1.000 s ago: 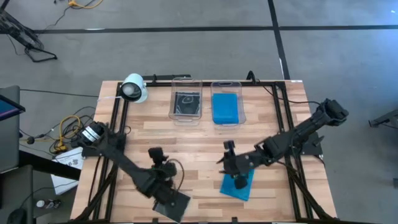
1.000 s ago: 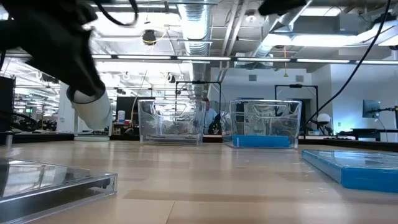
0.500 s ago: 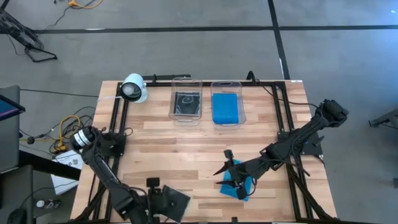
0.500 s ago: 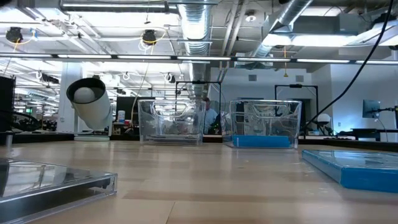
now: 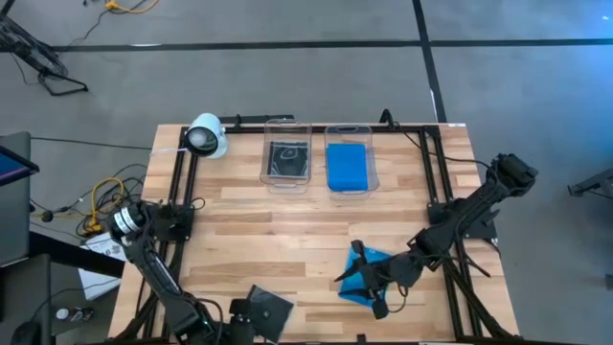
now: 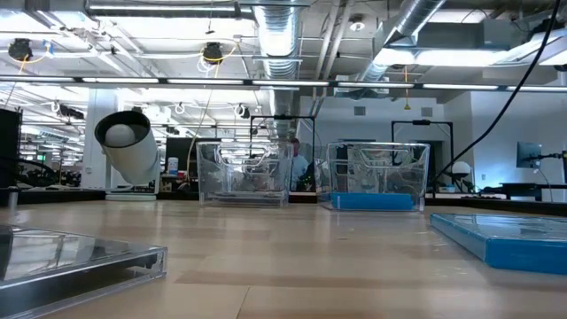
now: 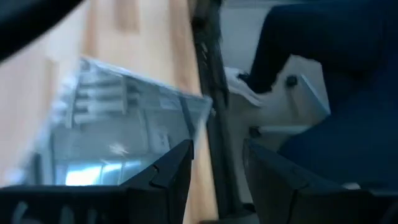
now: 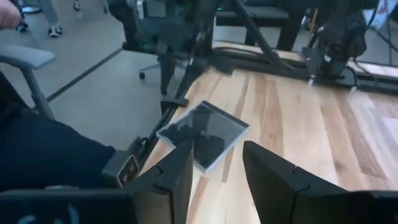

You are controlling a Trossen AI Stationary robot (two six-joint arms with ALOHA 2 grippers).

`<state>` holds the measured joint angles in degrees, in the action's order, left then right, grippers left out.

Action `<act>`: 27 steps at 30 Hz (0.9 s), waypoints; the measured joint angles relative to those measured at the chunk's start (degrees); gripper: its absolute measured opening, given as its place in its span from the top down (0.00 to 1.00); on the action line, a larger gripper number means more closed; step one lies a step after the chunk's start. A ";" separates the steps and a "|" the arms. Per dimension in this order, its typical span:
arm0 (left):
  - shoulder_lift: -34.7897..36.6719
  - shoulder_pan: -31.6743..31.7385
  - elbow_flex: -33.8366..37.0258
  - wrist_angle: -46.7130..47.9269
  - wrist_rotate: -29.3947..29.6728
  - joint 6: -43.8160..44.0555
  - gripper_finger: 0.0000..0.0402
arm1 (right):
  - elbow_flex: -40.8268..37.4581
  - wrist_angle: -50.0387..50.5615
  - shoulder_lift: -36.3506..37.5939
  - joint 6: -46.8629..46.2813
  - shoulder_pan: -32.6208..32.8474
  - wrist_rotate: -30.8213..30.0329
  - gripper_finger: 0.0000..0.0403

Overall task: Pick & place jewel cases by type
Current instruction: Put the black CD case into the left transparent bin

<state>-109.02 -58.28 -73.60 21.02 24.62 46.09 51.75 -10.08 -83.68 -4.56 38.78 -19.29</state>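
Observation:
A clear/black jewel case (image 5: 270,309) lies flat at the table's near edge, also seen in the low view (image 6: 80,257) and in both wrist views (image 7: 124,137) (image 8: 202,134). My left gripper (image 5: 239,318) stands open just left of it, touching nothing. A blue jewel case (image 5: 372,261) lies flat at the near right, seen too in the low view (image 6: 505,241). Above it hovers my right gripper (image 5: 345,280), open, pointing toward the table's left. At the far edge, one clear tub (image 5: 287,158) holds a clear/black case and another (image 5: 347,165) a blue one.
A white cylindrical device (image 5: 206,136) stands at the far left corner. Black frame rails (image 5: 177,192) run along the table's sides. A seated person's dark clothing (image 8: 43,155) shows beyond the near edge. Bare wood lies between the tubs and the two cases.
My left gripper has swung from above the clear/black case toward the table's near edge and has tipped toward level. My right gripper has drifted toward the near edge over the blue case and tipped nearer to level. Both cases have stayed where they lay.

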 joint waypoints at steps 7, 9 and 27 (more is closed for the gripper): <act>-5.66 0.39 0.00 -8.73 -7.62 0.92 0.66 | 0.00 -2.95 0.00 -0.03 3.52 -3.39 0.68; -6.25 0.42 0.00 -8.57 -7.81 2.45 0.66 | 0.00 -3.72 0.00 -0.02 4.05 -3.39 0.68; -6.48 1.07 -0.02 0.71 -7.88 6.83 0.66 | 0.00 -5.43 0.00 -0.04 4.75 -3.78 0.68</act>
<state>-115.50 -57.21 -73.63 21.73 16.74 52.93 51.75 -15.51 -83.68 -4.60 43.53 -23.07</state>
